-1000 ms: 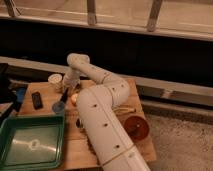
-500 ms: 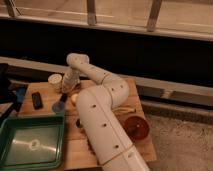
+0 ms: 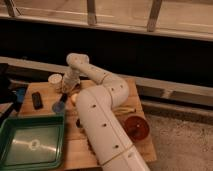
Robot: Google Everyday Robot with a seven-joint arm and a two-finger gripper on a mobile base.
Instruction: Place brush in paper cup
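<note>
The off-white paper cup (image 3: 55, 80) stands upright near the back left of the wooden table (image 3: 142, 145). My white arm reaches from the front over the table and bends back down to the left. The gripper (image 3: 68, 88) hangs low just right of the cup, close to its side. The brush is hidden from me here; I cannot make it out in or around the gripper.
A flat black block (image 3: 37, 100) lies left of the gripper. A small dark round cup (image 3: 59, 106) sits in front of it. A green tray (image 3: 32, 142) fills the front left. A reddish round dish (image 3: 136, 127) sits right, and blue items (image 3: 19, 94) lie at the left edge.
</note>
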